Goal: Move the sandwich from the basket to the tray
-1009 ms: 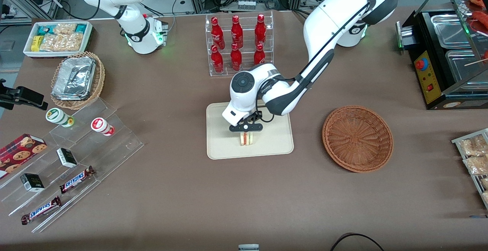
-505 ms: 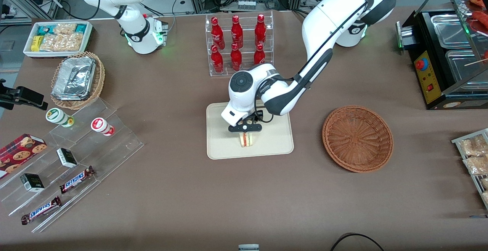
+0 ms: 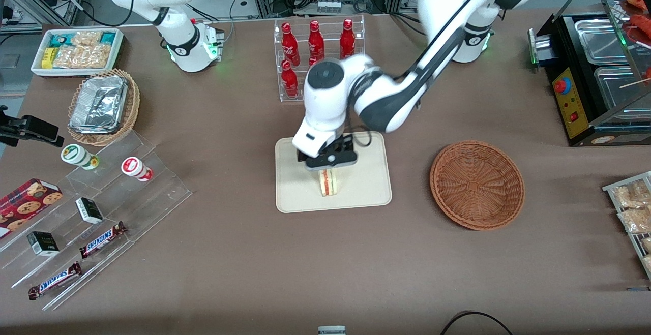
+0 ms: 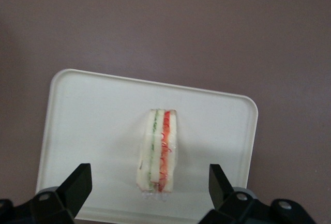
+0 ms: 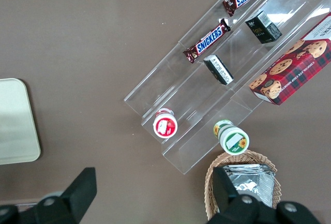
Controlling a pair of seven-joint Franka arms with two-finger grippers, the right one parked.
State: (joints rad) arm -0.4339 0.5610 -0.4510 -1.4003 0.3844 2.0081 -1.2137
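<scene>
The sandwich (image 3: 329, 182), a white wedge with red and green filling, stands on its edge on the cream tray (image 3: 366, 187). It also shows in the left wrist view (image 4: 159, 151) on the tray (image 4: 88, 115). My left gripper (image 3: 328, 161) hangs well above the sandwich, open and empty; in its own view (image 4: 149, 185) the black fingertips (image 4: 77, 182) stand wide apart on either side of the sandwich, clear of it. The reddish-brown basket (image 3: 477, 185) sits empty beside the tray, toward the working arm's end.
A clear rack of red bottles (image 3: 318, 55) stands farther from the front camera than the tray. Toward the parked arm's end are a tan basket with foil containers (image 3: 101, 106), a white snack bin (image 3: 79, 50) and acrylic steps with snacks (image 3: 96, 213). A black food warmer (image 3: 595, 70) stands at the working arm's end.
My gripper has let go of the sandwich and risen straight up off it. The sandwich stays standing on the tray.
</scene>
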